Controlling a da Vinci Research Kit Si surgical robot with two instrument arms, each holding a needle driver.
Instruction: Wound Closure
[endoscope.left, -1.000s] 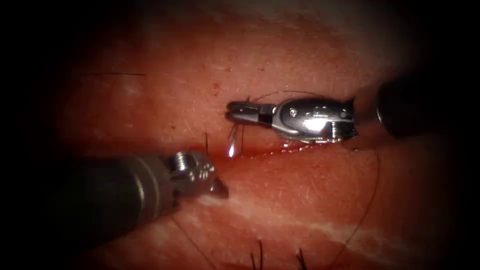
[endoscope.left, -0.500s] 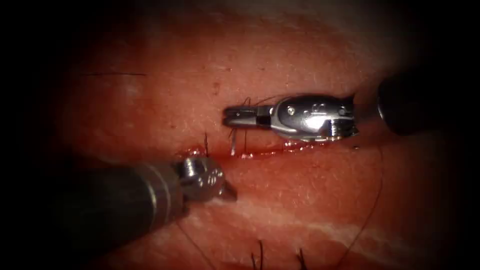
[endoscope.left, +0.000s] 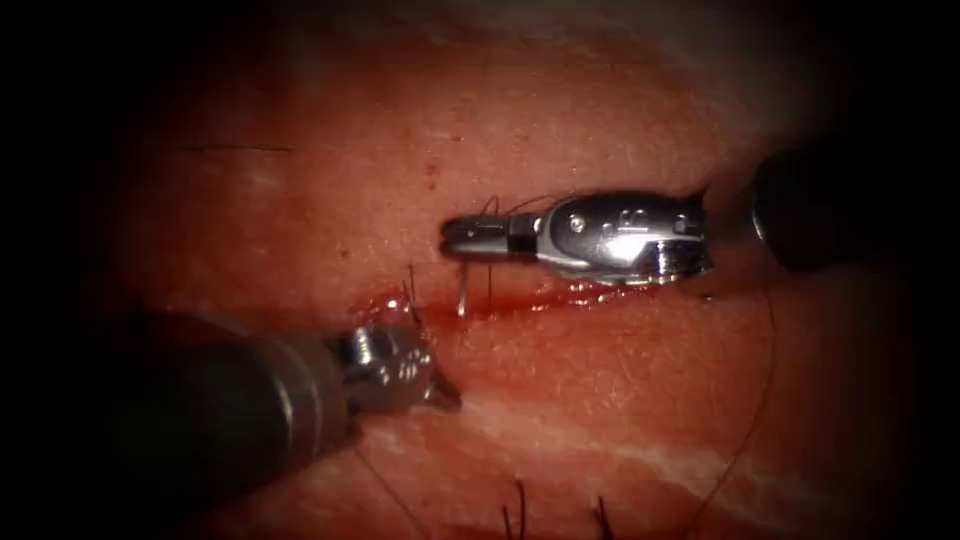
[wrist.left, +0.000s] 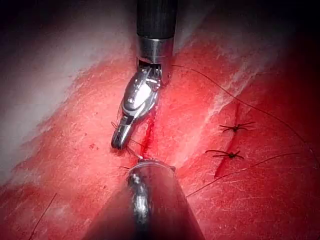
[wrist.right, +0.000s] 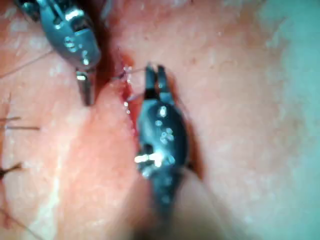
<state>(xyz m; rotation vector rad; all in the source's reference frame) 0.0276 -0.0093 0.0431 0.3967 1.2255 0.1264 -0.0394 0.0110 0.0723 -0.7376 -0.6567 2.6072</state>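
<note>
In the endoscope view the cut (endoscope.left: 600, 293) runs across the tissue (endoscope.left: 600, 390). My right tool (endoscope.left: 455, 238) lies just above it, jaws shut on the curved needle (endoscope.left: 463, 290) near its upper end. The needle hangs steeply down from the jaws, and its lower end is at the cut's lower lip, where its point is hidden. Thread (endoscope.left: 760, 400) arcs from the jaws over the tool and down the right. My left tool (endoscope.left: 445, 388) sits below the cut at lower left, jaws shut, its tip on the tissue, holding nothing. The right wrist view shows both tools, right (wrist.right: 155, 75) and left (wrist.right: 87, 92).
Red fluid (endoscope.left: 390, 300) glistens along the cut's left end. Dark cut thread ends of finished stitches (endoscope.left: 518, 505) stand at the bottom edge, and the stitches (wrist.left: 235, 127) show in the left wrist view, where the right tool (wrist.left: 119, 140) sits by the cut.
The right tool has shifted slightly left and lowered the needle, so less of it shows above the cut. The left tool moved right, then back a little left.
</note>
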